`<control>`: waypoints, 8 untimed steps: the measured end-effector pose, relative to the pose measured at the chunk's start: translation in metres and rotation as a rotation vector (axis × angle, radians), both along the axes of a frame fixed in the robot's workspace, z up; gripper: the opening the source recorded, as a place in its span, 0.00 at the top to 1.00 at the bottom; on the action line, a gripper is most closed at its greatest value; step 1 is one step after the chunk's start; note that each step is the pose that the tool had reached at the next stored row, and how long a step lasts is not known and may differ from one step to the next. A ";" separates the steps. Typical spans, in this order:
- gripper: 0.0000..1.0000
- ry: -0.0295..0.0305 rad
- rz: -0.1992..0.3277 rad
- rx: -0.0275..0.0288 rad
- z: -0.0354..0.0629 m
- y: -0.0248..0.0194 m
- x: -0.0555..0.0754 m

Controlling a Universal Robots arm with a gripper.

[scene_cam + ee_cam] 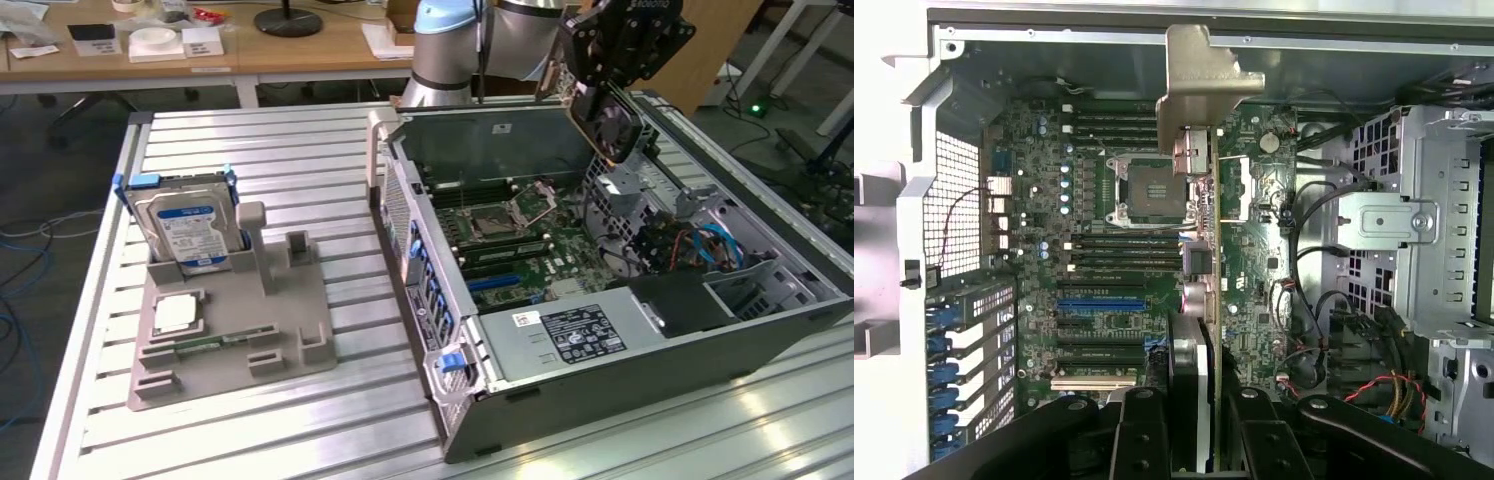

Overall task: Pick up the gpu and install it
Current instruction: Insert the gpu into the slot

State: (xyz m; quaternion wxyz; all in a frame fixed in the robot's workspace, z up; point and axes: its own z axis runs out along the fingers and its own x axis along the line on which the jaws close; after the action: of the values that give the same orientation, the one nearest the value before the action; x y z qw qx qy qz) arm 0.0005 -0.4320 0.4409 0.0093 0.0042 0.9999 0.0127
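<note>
**Grip.** The gripper (pixel 1199 440) has its black fingers (pixel 1142 435) closed on the gpu (pixel 1194 375), one on each flat face. They hold the end away from the metal bracket (pixel 1199 75). From the wrist, the gpu runs edge-on away from the fingers, with the bracket end farthest out.

**Position.** The gpu hangs in the air over the open computer case (pixel 601 395). It is clear of the motherboard (pixel 1104 340) and not seated in any slot. In the exterior view it sits tilted under the gripper, above the far part of the case, with its fan (pixel 617 122) face turned toward the camera.

**Handling (judgement).**
- It is a thin, stiff, fairly light board and is unlikely to flex in the hold.
- It is fragile. The bare parts, the fan blades and the contact edge should take no pressure.
- The faces are uneven, so a twist in the grip is possible.
- A hold flat across the board near one end keeps the contact edge and the bracket free.
- The long overhang means a knock at the bracket end would lever against the fingers.

**Beneath.** The processor socket (pixel 1151 190) and a row of long slots lie below, one of them blue (pixel 1101 303). Loose cables (pixel 1299 215) run just beside the drive cage (pixel 1384 225) and look like a snag risk.

**Farther off.** On the worktop (pixel 267 430), a grey holder (pixel 287 320) carries an upright hard drive (pixel 187 225). It stands well apart from the case, toward the exterior view's left.
</note>
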 end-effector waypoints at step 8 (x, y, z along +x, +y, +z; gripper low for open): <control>0.72 0.0000 0.003 -0.0001 0.0000 0.0000 0.000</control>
State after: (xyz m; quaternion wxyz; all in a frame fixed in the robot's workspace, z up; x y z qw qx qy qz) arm 0.0005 -0.4320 0.4409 0.0093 0.0027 0.9999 0.0127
